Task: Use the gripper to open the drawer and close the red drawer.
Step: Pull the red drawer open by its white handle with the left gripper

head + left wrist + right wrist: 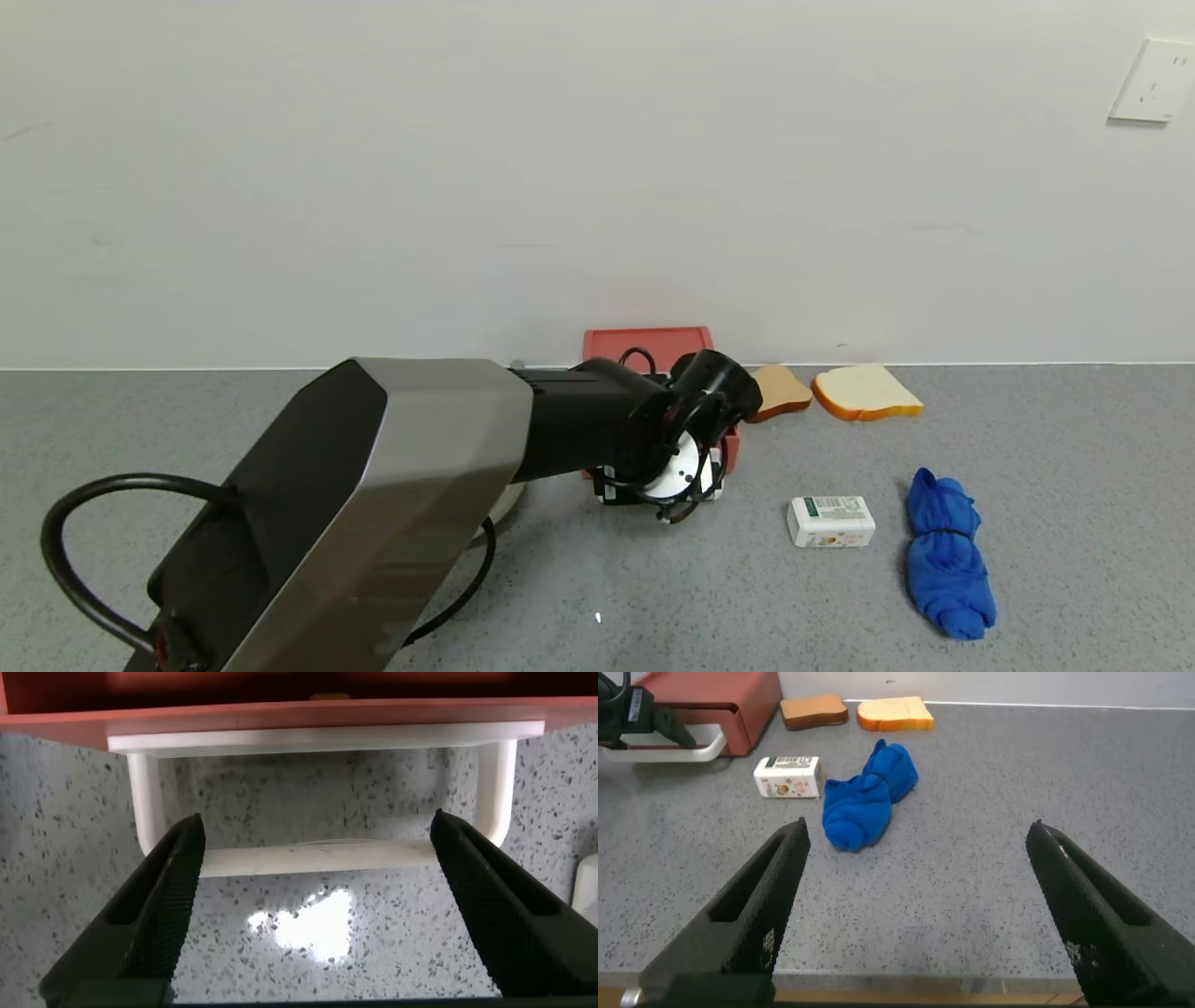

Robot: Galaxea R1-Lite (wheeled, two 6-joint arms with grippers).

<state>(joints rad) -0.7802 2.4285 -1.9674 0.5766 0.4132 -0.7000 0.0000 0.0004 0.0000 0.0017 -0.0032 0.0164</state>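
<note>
I've got the left gripper (pixel 318 905) wide open facing the drawer's (pixel 648 343) white handle (pixel 318 856) at the table's far edge, ready to pinch; right gripper (pixel 915 915) idles open.

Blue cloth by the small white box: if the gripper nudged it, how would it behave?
The blue cloth is bunched and folded, so it would likely crumple or drag rather than slide whole. It looks soft and light, unlikely to roll. The speckled countertop may snag it slightly.

Blue cloth (pixel 867 803) beside white box (pixel 788 777), bread slices (pixel 895 713) beyond.
</note>
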